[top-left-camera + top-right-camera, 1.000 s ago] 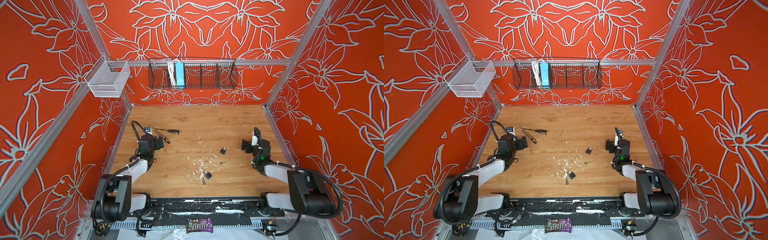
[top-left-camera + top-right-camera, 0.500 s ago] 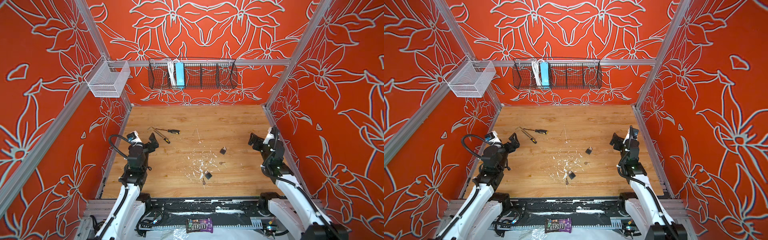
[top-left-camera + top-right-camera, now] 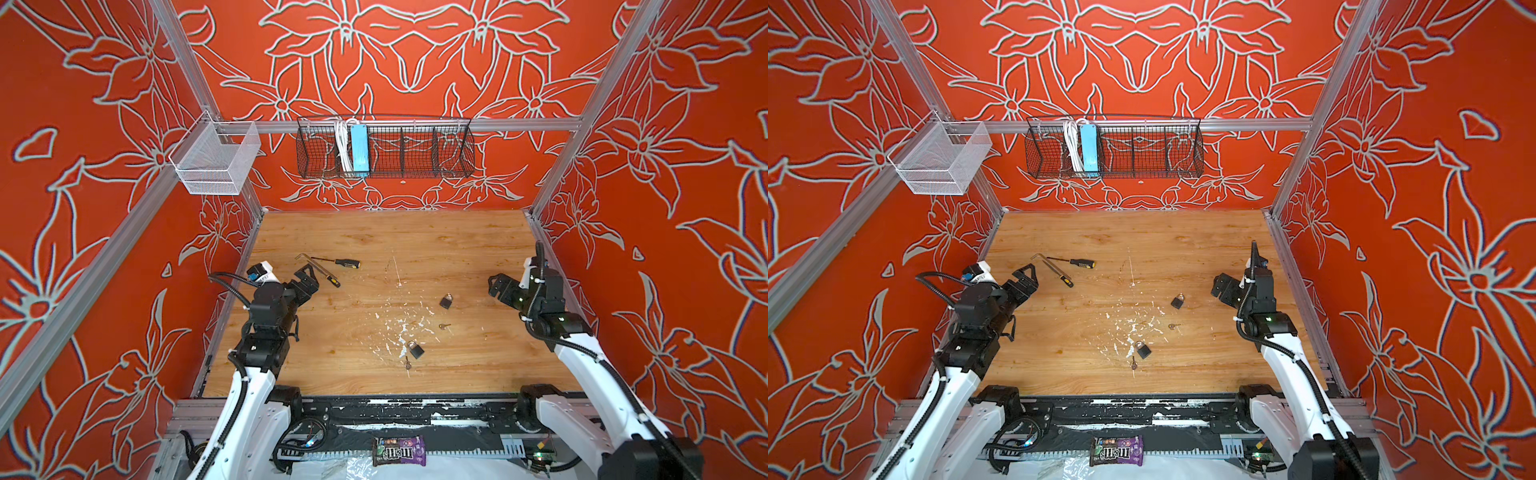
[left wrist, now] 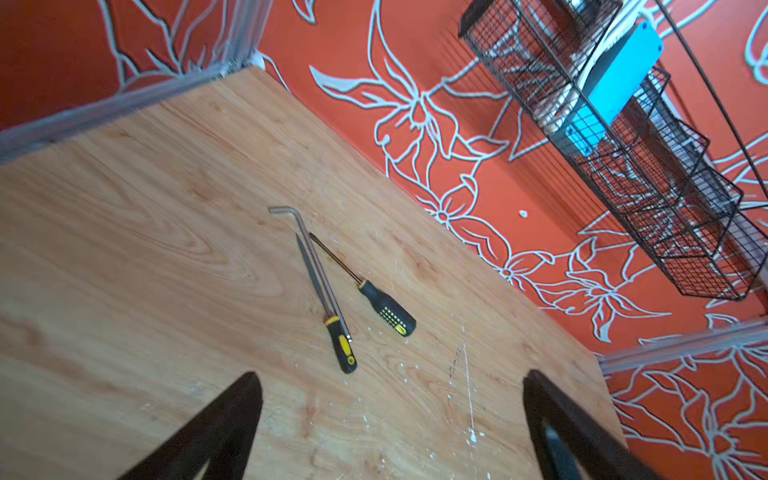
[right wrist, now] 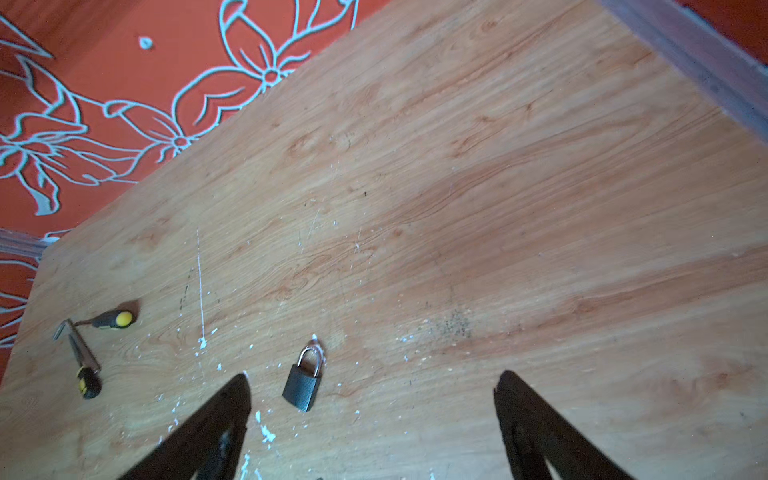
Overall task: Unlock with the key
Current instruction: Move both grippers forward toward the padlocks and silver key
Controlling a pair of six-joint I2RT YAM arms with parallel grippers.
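Two small dark padlocks lie on the wooden table, one mid-right (image 3: 446, 301) (image 3: 1178, 301) (image 5: 303, 384) and one nearer the front (image 3: 415, 350) (image 3: 1143, 350). A small key (image 3: 444, 326) (image 3: 1174, 326) lies between them, and another key (image 3: 407, 363) (image 3: 1133, 364) rests just in front of the nearer padlock. My right gripper (image 3: 500, 289) (image 3: 1223, 286) (image 5: 374, 374) hangs open above the table, right of the far padlock. My left gripper (image 3: 307, 279) (image 3: 1025, 279) (image 4: 390, 374) is open at the left, holding nothing.
Two black-and-yellow screwdrivers (image 3: 345, 262) (image 4: 386, 309) and a hex key (image 3: 305, 257) lie beside the left gripper. A black wire basket (image 3: 384, 145) hangs on the back rail and a white mesh basket (image 3: 216, 160) on the left rail. A candy packet (image 3: 399, 451) lies on the front frame. White flecks dot the table's middle.
Both arms have unfolded and risen from their low folded pose. The grippers hover over much the same spots, still open. Padlocks and keys have not moved.
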